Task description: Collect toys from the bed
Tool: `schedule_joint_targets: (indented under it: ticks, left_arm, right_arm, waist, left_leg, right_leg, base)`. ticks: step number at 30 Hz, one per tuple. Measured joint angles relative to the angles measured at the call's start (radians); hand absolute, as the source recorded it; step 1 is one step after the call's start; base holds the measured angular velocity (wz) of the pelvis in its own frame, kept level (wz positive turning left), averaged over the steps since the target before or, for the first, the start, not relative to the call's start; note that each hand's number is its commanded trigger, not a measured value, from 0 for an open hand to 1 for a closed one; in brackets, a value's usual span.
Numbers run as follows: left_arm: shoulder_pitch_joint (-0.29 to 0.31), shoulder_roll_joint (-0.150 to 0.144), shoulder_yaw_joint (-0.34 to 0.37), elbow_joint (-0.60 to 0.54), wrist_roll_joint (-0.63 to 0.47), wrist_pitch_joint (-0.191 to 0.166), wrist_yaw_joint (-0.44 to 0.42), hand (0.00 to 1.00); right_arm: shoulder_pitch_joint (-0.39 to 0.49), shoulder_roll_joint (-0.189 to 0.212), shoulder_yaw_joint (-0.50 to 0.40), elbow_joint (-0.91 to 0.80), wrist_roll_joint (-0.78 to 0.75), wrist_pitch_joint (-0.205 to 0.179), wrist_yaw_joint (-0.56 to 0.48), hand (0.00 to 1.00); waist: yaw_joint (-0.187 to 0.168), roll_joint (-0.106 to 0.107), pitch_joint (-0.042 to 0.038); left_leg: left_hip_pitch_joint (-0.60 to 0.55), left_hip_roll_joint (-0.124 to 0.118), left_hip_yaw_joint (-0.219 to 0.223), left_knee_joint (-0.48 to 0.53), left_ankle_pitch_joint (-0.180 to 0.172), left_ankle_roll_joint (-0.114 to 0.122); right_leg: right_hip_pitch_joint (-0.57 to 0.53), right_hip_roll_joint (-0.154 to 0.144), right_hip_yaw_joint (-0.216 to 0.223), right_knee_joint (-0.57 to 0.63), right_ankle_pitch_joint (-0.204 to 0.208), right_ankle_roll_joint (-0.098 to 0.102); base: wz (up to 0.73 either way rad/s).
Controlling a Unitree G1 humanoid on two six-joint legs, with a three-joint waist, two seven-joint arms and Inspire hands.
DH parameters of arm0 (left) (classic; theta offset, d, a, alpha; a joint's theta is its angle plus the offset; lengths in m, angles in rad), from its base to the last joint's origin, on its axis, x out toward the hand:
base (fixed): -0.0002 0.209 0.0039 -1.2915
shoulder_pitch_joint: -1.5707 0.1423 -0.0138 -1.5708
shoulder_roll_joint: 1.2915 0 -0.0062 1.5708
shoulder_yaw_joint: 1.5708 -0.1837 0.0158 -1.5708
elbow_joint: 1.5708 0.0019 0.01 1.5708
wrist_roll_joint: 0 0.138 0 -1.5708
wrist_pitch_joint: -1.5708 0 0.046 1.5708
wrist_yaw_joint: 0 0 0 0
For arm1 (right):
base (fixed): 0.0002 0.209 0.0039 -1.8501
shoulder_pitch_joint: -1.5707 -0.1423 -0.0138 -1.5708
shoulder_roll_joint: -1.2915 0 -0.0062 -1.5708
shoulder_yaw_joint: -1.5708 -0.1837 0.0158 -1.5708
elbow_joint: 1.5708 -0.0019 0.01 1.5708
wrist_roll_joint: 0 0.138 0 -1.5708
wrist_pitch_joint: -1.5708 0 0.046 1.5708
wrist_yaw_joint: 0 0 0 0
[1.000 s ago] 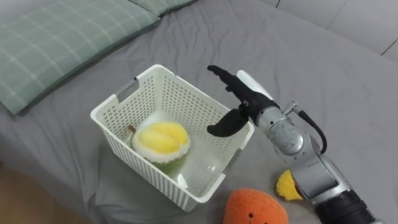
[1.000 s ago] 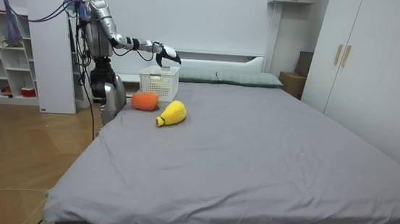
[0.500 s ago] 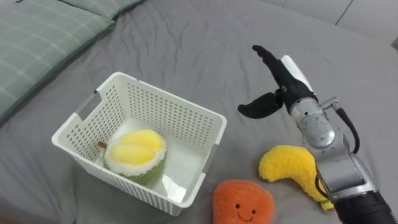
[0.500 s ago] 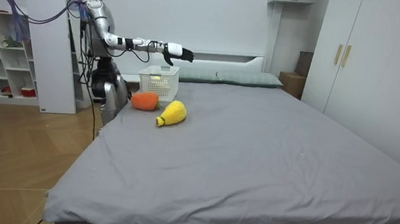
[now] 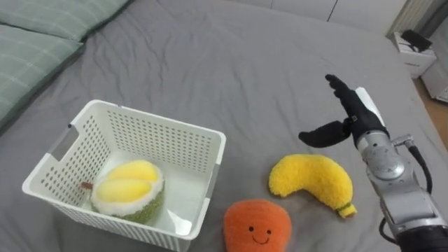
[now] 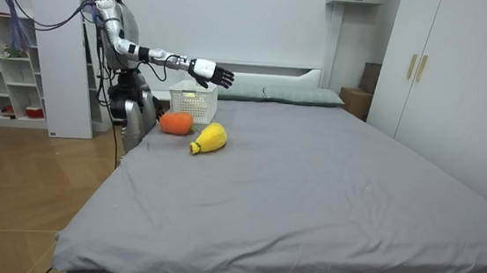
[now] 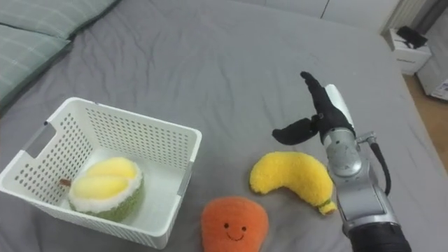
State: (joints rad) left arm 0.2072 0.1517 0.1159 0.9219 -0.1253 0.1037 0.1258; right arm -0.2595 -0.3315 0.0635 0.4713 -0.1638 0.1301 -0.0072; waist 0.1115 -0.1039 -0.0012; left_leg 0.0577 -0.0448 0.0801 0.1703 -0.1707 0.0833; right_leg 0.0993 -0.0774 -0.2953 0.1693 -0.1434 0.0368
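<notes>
Evidently poised to collect it, the right hand [image 5: 353, 119] hovered spread and empty over the banana plush [image 5: 311, 180], beside the orange plush [image 5: 257, 225] and the basket [image 5: 161, 143] holding a durian plush [image 5: 126, 190], near the bed's [image 5: 210, 63] edge.

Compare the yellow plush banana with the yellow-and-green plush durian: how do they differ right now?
The yellow plush banana lies on the grey bedsheet, outside the white perforated basket; the yellow-and-green plush durian sits inside it. The banana is long and curved, the durian round. Both are soft, partly yellow toys.
</notes>
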Motion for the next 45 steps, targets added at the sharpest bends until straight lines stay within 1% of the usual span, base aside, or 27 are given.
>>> schedule_joint_targets:
  ticks: [3,8,10,12,14,16,18,19,20,22,23,24,25,26,27,28,29,30,31,32,33,34,35,37,40,42,45]
  left_arm:
    - [0.001,0.002,0.001,-0.002,-0.001,0.000,0.000,0.00]
    - [0.014,0.023,0.000,0.006,-0.002,0.000,0.000,0.00]
    - [0.018,0.025,0.000,0.009,-0.002,0.000,0.000,0.00]
    - [0.016,0.025,-0.002,0.017,-0.006,-0.002,0.000,0.00]
    - [0.017,0.025,0.000,0.018,-0.011,-0.002,0.000,0.00]
    - [0.015,0.025,-0.001,0.015,-0.011,-0.002,0.000,0.00]
    - [0.009,0.025,-0.002,0.012,-0.025,-0.003,0.000,0.00]
    - [0.009,0.025,-0.002,0.013,-0.026,-0.004,0.000,0.00]
    - [0.006,0.025,-0.002,0.018,-0.037,-0.013,0.000,0.00]
    - [-0.003,0.026,-0.012,0.027,-0.043,-0.031,0.000,0.00]
    - [-0.014,0.026,-0.023,0.047,-0.047,-0.043,0.000,0.00]
    - [-0.020,0.026,-0.024,0.059,-0.050,-0.044,0.000,0.00]
    - [-0.021,0.026,-0.024,0.063,-0.058,-0.044,0.000,0.00]
    - [-0.022,0.026,-0.025,0.064,-0.060,-0.044,0.000,0.00]
    - [-0.025,0.027,-0.036,0.068,-0.061,-0.044,0.002,0.00]
    - [-0.028,0.028,-0.044,0.073,-0.061,-0.044,0.002,0.00]
    - [-0.037,0.029,-0.054,0.084,-0.061,-0.045,0.003,0.00]
    - [-0.041,0.029,-0.059,0.087,-0.061,-0.045,0.004,0.00]
    - [-0.043,0.029,-0.062,0.088,-0.058,-0.046,0.004,0.00]
    - [-0.047,0.030,-0.062,0.089,-0.058,-0.049,0.007,0.00]
    - [-0.051,0.030,-0.063,0.090,-0.060,-0.052,0.016,0.00]
    - [-0.051,0.030,-0.063,0.090,-0.062,-0.056,0.019,0.00]
    - [-0.051,0.032,-0.066,0.090,-0.070,-0.061,0.021,0.00]
    - [-0.054,0.036,-0.071,0.090,-0.083,-0.061,0.021,0.00]
    - [-0.063,0.037,-0.082,0.088,-0.113,-0.065,0.023,0.00]
    - [-0.063,0.039,-0.094,0.086,-0.142,-0.069,0.023,0.00]
    - [-0.064,0.039,-0.110,0.084,-0.150,-0.070,0.023,0.00]
  right_arm:
    - [0.003,0.000,0.000,0.066,0.009,0.000,0.008,0.00]
    - [0.003,0.000,0.002,0.216,0.004,0.001,0.025,0.00]
    - [0.003,0.000,0.003,0.263,0.009,0.001,0.030,0.00]
    - [0.003,0.000,0.003,0.314,0.021,0.000,0.030,0.00]
    - [0.003,0.000,0.003,0.367,0.022,0.000,0.027,0.00]
    - [-0.005,0.000,0.003,0.383,0.019,-0.001,0.015,0.00]
    - [-0.057,-0.001,0.004,0.444,0.013,-0.011,-0.009,0.00]
    - [-0.073,-0.001,0.004,0.465,0.014,-0.016,-0.020,0.00]
    - [-0.093,-0.004,0.004,0.498,0.014,-0.027,-0.045,0.00]
    - [-0.119,-0.011,0.005,0.537,0.013,-0.041,-0.071,0.00]
    - [-0.133,-0.019,0.006,0.559,0.013,-0.048,-0.087,0.00]
    - [-0.150,-0.022,0.006,0.575,0.013,-0.052,-0.106,0.00]
    - [-0.157,-0.023,0.005,0.578,0.013,-0.052,-0.116,0.00]
    - [-0.167,-0.028,0.013,0.587,0.013,-0.056,-0.134,0.00]
    - [-0.186,-0.032,0.025,0.620,0.016,-0.064,-0.156,0.00]
    - [-0.193,-0.034,0.028,0.636,0.018,-0.065,-0.165,0.00]
    - [-0.200,-0.035,0.034,0.658,0.019,-0.068,-0.187,0.00]
    - [-0.200,-0.035,0.035,0.663,0.018,-0.068,-0.196,0.00]
    - [-0.200,-0.035,0.039,0.664,0.012,-0.069,-0.208,0.00]
    - [-0.203,-0.036,0.041,0.667,0.007,-0.077,-0.222,0.02]
    - [-0.206,-0.038,0.049,0.684,0.007,-0.090,-0.237,0.41]
    - [-0.209,-0.039,0.056,0.695,0.007,-0.094,-0.243,0.87]
    - [-0.210,-0.041,0.066,0.704,0.007,-0.094,-0.255,1.00]
    - [-0.211,-0.045,0.070,0.707,0.004,-0.094,-0.277,1.00]
    - [-0.231,-0.068,0.071,0.735,-0.011,-0.097,-0.323,1.00]
    - [-0.234,-0.090,0.083,0.738,-0.013,-0.099,-0.349,1.00]
    - [-0.232,-0.098,0.094,0.739,-0.019,-0.099,-0.364,1.00]
  waist:
    - [0.001,-0.002,0.0005]
    - [0.007,-0.004,0.0017]
    - [0.011,-0.003,0.0018]
    - [0.016,-0.002,0.0021]
    - [0.032,-0.001,0.0021]
    - [0.034,0.000,0.0024]
    - [0.037,0.008,0.0079]
    - [0.038,0.010,0.0087]
    - [0.053,0.011,0.0097]
    - [0.063,0.012,0.0120]
    - [0.071,0.015,0.0147]
    - [0.079,0.015,0.0155]
    - [0.080,0.014,0.0157]
    - [0.081,0.013,0.0173]
    - [0.084,0.012,0.0205]
    - [0.086,0.012,0.0206]
    - [0.089,0.012,0.0232]
    - [0.090,0.012,0.0254]
    - [0.093,0.011,0.0259]
    - [0.093,0.011,0.0282]
    - [0.096,0.011,0.0299]
    - [0.097,0.010,0.0304]
    - [0.099,0.011,0.0331]
    - [0.104,0.011,0.0334]
    - [0.117,0.017,0.0374]
    - [0.117,0.021,0.0399]
    - [0.117,0.022,0.0415]
  left_leg:
    - [0.002,0.000,-0.002,-0.005,-0.001,0.001]
    - [-0.013,-0.001,-0.009,-0.001,-0.001,0.001]
    - [-0.019,-0.001,-0.010,0.000,-0.001,0.001]
    - [-0.030,-0.003,-0.018,0.002,-0.001,0.001]
    - [-0.050,-0.004,-0.030,0.006,-0.001,0.001]
    - [-0.083,-0.005,-0.042,0.026,0.000,0.001]
    - [-0.129,-0.007,-0.056,0.043,0.002,0.001]
    - [-0.139,-0.008,-0.060,0.046,0.002,0.001]
    - [-0.155,-0.007,-0.066,0.050,0.003,0.000]
    - [-0.174,-0.008,-0.077,0.053,0.005,-0.002]
    - [-0.189,-0.008,-0.087,0.053,0.006,-0.003]
    - [-0.207,-0.008,-0.090,0.055,0.008,-0.005]
    - [-0.216,-0.008,-0.093,0.056,0.010,-0.006]
    - [-0.233,-0.009,-0.098,0.058,0.012,-0.007]
    - [-0.246,-0.009,-0.102,0.063,0.012,-0.007]
    - [-0.253,-0.009,-0.105,0.064,0.013,-0.008]
    - [-0.262,-0.010,-0.112,0.066,0.013,-0.008]
    - [-0.264,-0.010,-0.114,0.066,0.013,-0.008]
    - [-0.272,-0.011,-0.114,0.067,0.013,-0.008]
    - [-0.282,-0.011,-0.114,0.068,0.013,-0.008]
    - [-0.290,-0.012,-0.112,0.069,0.013,-0.007]
    - [-0.293,-0.012,-0.111,0.069,0.013,-0.007]
    - [-0.297,-0.012,-0.110,0.069,0.013,-0.007]
    - [-0.308,-0.012,-0.109,0.069,0.013,-0.007]
    - [-0.318,-0.013,-0.111,0.070,0.014,-0.006]
    - [-0.320,-0.013,-0.116,0.070,0.014,-0.006]
    - [-0.320,-0.014,-0.119,0.070,0.014,-0.006]
  right_leg:
    - [0.004,-0.001,-0.006,-0.001,0.000,0.000]
    - [-0.005,-0.002,-0.018,-0.001,0.000,0.000]
    - [-0.012,-0.002,-0.021,0.000,0.000,0.000]
    - [-0.017,-0.004,-0.030,0.000,0.000,0.000]
    - [-0.032,-0.005,-0.041,0.000,0.000,0.000]
    - [-0.053,-0.007,-0.059,0.002,0.000,0.000]
    - [-0.085,-0.008,-0.072,0.003,0.000,0.000]
    - [-0.091,-0.008,-0.078,0.003,0.000,0.000]
    - [-0.107,-0.009,-0.087,0.003,0.001,-0.002]
    - [-0.120,-0.009,-0.103,0.003,0.001,-0.002]
    - [-0.129,-0.009,-0.116,0.003,0.001,-0.002]
    - [-0.144,-0.008,-0.121,0.003,0.002,-0.003]
    - [-0.153,-0.008,-0.124,0.003,0.002,-0.003]
    - [-0.169,-0.008,-0.128,0.003,0.003,-0.004]
    - [-0.179,-0.007,-0.129,0.003,0.003,-0.005]
    - [-0.183,-0.007,-0.129,0.003,0.003,-0.004]
    - [-0.189,-0.007,-0.129,0.002,0.003,-0.005]
    - [-0.190,-0.007,-0.129,0.001,0.003,-0.005]
    - [-0.198,-0.007,-0.129,0.001,0.003,-0.005]
    - [-0.208,-0.007,-0.129,0.001,0.003,-0.005]
    - [-0.217,-0.007,-0.124,0.001,0.002,-0.005]
    - [-0.221,-0.008,-0.122,0.002,0.002,-0.005]
    - [-0.225,-0.008,-0.122,0.002,0.002,-0.005]
    - [-0.237,-0.008,-0.120,0.002,0.003,-0.005]
    - [-0.245,-0.008,-0.121,0.002,0.003,-0.006]
    - [-0.245,-0.008,-0.126,0.001,0.003,-0.006]
    - [-0.244,-0.008,-0.130,0.001,0.003,-0.005]
  base:
    - [0.03]
    - [0.02]
    - [0.02]
    - [0.09]
    - [0.13]
    - [0.22]
    - [0.23]
    - [0.19]
    - [0.19]
    - [0.20]
    - [0.18]
    - [0.15]
    - [0.12]
    - [0.13]
    - [0.13]
    - [0.13]
    - [0.11]
    - [0.10]
    - [0.00]
    - [0.00]
    - [-0.04]
    - [-0.05]
    - [-0.05]
    - [-0.02]
    - [0.01]
    - [0.06]
    - [0.03]
